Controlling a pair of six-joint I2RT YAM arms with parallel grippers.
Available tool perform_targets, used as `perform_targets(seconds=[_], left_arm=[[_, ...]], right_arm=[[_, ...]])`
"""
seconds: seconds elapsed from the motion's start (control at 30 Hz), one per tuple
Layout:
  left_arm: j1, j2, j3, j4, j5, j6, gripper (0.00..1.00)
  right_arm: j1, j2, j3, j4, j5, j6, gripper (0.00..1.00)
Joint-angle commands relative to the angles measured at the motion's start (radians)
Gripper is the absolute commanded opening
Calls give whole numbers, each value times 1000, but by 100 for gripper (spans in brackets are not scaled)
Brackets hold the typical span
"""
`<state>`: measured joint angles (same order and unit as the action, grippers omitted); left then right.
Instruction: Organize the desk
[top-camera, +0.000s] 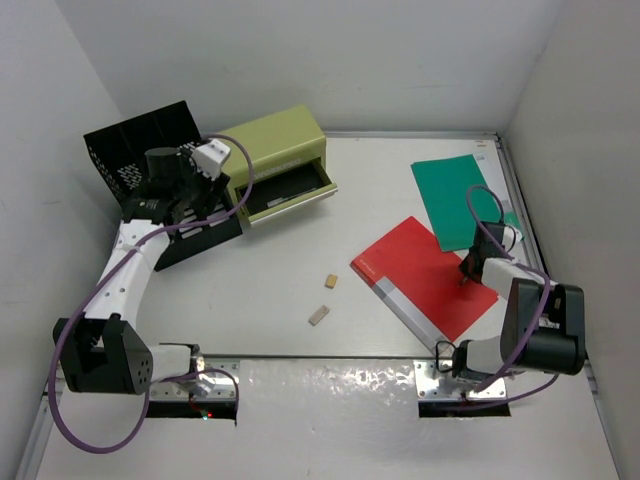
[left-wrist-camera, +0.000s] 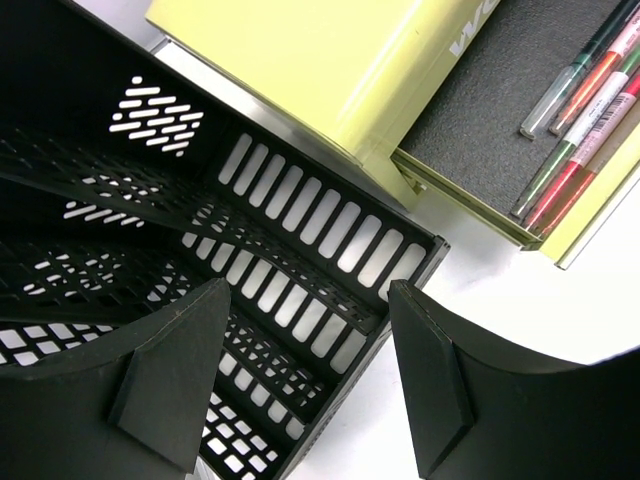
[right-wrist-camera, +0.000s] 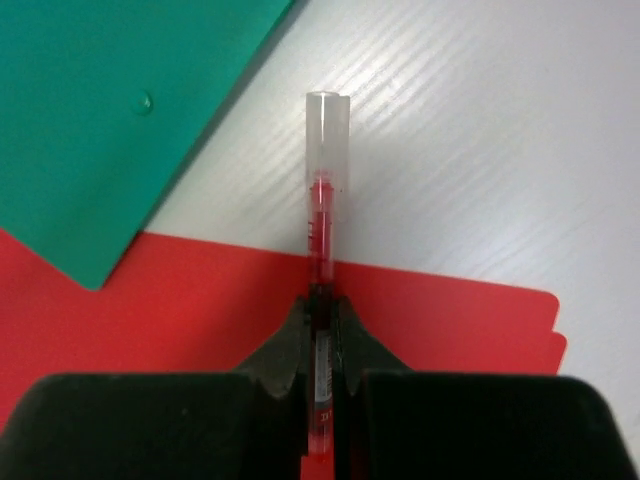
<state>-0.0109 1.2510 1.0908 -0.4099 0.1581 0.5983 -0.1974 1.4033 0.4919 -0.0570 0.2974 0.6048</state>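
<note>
The white desk (top-camera: 290, 270) holds a red folder (top-camera: 420, 275) and a green folder (top-camera: 460, 200) at the right. My right gripper (top-camera: 466, 274) is shut on a red pen with a clear cap (right-wrist-camera: 325, 150) and holds it over the red folder's (right-wrist-camera: 150, 310) edge, next to the green folder (right-wrist-camera: 100, 120); in the right wrist view the gripper (right-wrist-camera: 322, 312) clamps the pen's barrel. My left gripper (top-camera: 190, 195) is open and empty above the black mesh file organizer (top-camera: 140, 150). In the left wrist view the gripper (left-wrist-camera: 305, 370) hangs over the organizer's front corner (left-wrist-camera: 300, 260).
An olive-green drawer box (top-camera: 275, 140) stands at the back left with its drawer (top-camera: 290, 195) open; several pens (left-wrist-camera: 575, 130) lie in it. Two small tan blocks (top-camera: 331, 282) (top-camera: 319, 316) lie mid-desk. White walls enclose the desk.
</note>
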Motion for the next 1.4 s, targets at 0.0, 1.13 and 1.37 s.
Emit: perform_targets(seconds=[0.0, 1.13, 1.37], left_arm=[[14, -7, 30, 11, 30, 11, 63], [121, -55, 173, -190, -75, -72, 63], [127, -19, 213, -190, -80, -83, 63]], right_arm=[[-11, -32, -59, 3, 23, 21, 0], [885, 541, 1127, 8, -386, -1692, 0], [928, 665, 1220, -63, -368, -1881, 0]])
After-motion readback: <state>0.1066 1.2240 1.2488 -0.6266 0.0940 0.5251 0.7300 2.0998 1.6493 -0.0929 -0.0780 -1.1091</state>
